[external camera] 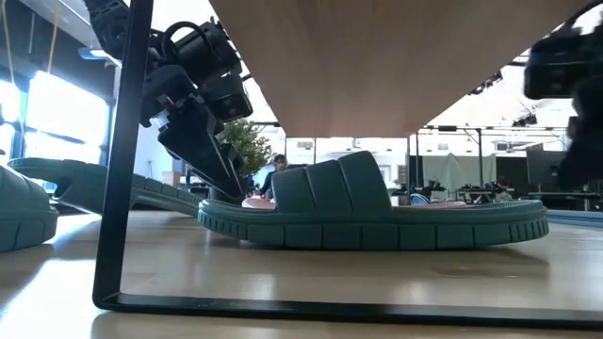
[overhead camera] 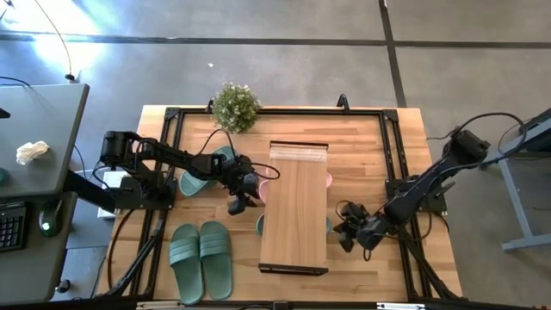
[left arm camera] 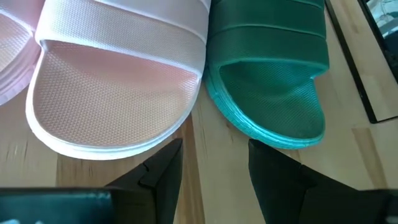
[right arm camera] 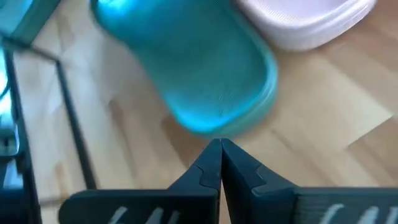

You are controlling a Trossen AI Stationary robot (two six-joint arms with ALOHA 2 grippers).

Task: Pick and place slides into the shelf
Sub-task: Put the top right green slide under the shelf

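The shelf [overhead camera: 294,207] stands mid-table, its plank top [external camera: 396,56] overhead in the low view. Under it a sage green slide [external camera: 377,212] and a light pink slide [left arm camera: 118,93] lie side by side on their soles. My left gripper [left arm camera: 214,165] is open at the shelf's left side [overhead camera: 239,202], with its fingertips just in front of the ends of the pink slide and the green slide [left arm camera: 273,87]. My right gripper [right arm camera: 219,155] is shut at the shelf's right side [overhead camera: 349,228], just short of the green slide's end [right arm camera: 199,68]. The pink slide [right arm camera: 305,22] lies beside that end.
A second green pair [overhead camera: 201,258] lies on the table near its near-left corner. Another green slide [overhead camera: 202,176] lies under my left arm. A potted plant [overhead camera: 235,105] stands at the far edge. The shelf's dark frame leg [external camera: 122,169] stands close in the low view.
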